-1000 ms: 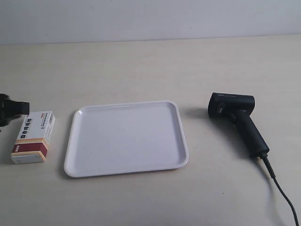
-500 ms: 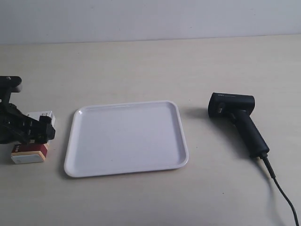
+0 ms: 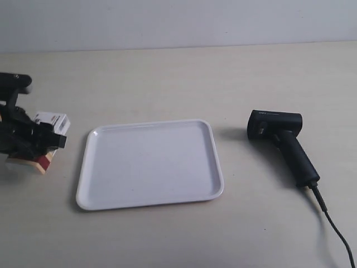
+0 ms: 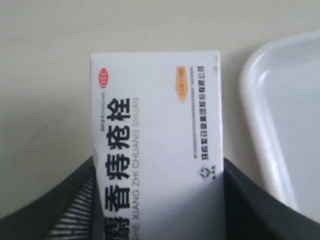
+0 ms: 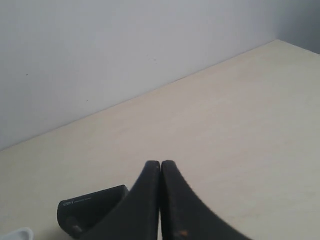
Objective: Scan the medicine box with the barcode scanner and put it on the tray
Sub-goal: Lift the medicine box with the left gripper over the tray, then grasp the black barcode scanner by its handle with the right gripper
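The medicine box (image 3: 51, 119) is at the exterior view's far left, beside the tray (image 3: 150, 167), tilted and apparently raised off the table. My left gripper (image 3: 33, 140) is shut on it. In the left wrist view the white medicine box (image 4: 157, 125) with black Chinese lettering sits between the two dark fingers of my left gripper (image 4: 159, 167), next to the tray's rim (image 4: 250, 100). The barcode scanner (image 3: 281, 139) lies on the table right of the tray. My right gripper (image 5: 160, 165) is shut on nothing, above the table near the scanner's head (image 5: 92, 210).
The scanner's black cable (image 3: 334, 229) runs off toward the exterior view's lower right corner. A pale wall (image 3: 178, 22) bounds the table at the back. The right arm is out of the exterior view.
My left gripper moved in over the medicine box and shut on it. Since then the box has risen and tilted, away from where it lay. Tray and scanner have not moved.
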Available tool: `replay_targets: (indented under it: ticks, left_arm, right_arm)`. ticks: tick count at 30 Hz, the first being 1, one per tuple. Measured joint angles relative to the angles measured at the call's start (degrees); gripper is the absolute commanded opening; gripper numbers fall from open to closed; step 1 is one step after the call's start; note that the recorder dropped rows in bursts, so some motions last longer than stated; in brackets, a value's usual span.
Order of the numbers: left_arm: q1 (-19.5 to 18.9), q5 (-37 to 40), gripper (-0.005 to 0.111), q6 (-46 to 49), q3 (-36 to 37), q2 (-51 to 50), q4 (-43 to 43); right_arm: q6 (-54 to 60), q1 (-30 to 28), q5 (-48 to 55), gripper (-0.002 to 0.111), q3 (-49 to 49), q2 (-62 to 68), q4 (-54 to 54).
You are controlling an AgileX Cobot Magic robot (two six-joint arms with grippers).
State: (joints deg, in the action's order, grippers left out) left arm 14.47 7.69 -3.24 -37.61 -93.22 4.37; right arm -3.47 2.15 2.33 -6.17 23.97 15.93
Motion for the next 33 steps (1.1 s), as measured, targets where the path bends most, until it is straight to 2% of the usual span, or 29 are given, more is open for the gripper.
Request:
replay_targets:
  ticks: [5,7,10,12,17,20,26,33]
  left_arm:
    - [8.9,3.8,0.000,7.8,-7.9,3.3,0.0]
    - [12.6,5.5,0.000,12.1,-10.8,3.0,0.0]
    - [17.1,9.3,0.000,18.5,-14.8,1.4,-0.3]
    - [19.3,11.1,0.000,22.3,-16.3,-0.6,-0.9]
    - [21.0,11.4,0.000,27.2,-16.9,-4.9,-1.9]
    - [21.1,10.6,0.000,27.9,-17.0,-6.6,-1.9]
    - [21.1,8.7,0.000,28.3,-17.2,-8.8,-2.0]
    - [21.1,8.5,0.000,28.3,-17.2,-8.8,-2.0]
  right_arm:
    - [2.8,7.2,-0.1,0.000,-3.4,12.7,0.0]
    - [3.5,10.8,-1.1,0.004,-5.7,20.6,0.0]
    - [4.2,14.3,-4.2,0.019,-8.8,32.4,0.0]
    - [4.3,15.4,-5.2,0.034,-10.8,40.7,-0.1]
    - [4.3,15.8,-5.4,0.066,-16.0,55.0,-0.1]
    - [4.3,15.8,-4.6,0.076,-18.9,60.3,-0.1]
    - [6.9,15.8,-3.9,0.079,-23.5,67.0,-0.2]
    - [8.8,19.3,-3.8,0.079,-30.0,74.4,-0.2]
